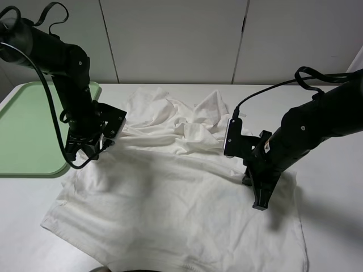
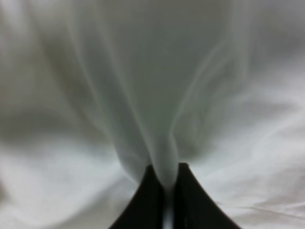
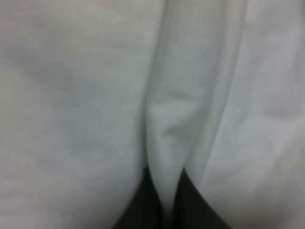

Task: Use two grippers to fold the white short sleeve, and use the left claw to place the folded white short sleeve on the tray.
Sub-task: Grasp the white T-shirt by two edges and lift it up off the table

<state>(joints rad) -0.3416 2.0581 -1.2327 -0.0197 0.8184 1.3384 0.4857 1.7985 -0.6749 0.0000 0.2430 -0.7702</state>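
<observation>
Left black two-finger claw [image 2: 166, 174] pinches a fold of the thin white cotton T-shirt [image 1: 170, 192]. Right black claw [image 3: 165, 177] clamps another fold

Robotics laboratory bench. A white table [image 1: 334, 187] stands before plain white wall panels [image 1: 176, 39] with dark seams. A black jointed left arm [image 1: 71, 79] and right arm [image 1: 323, 122], both trailing looped cables, reach over it.
</observation>
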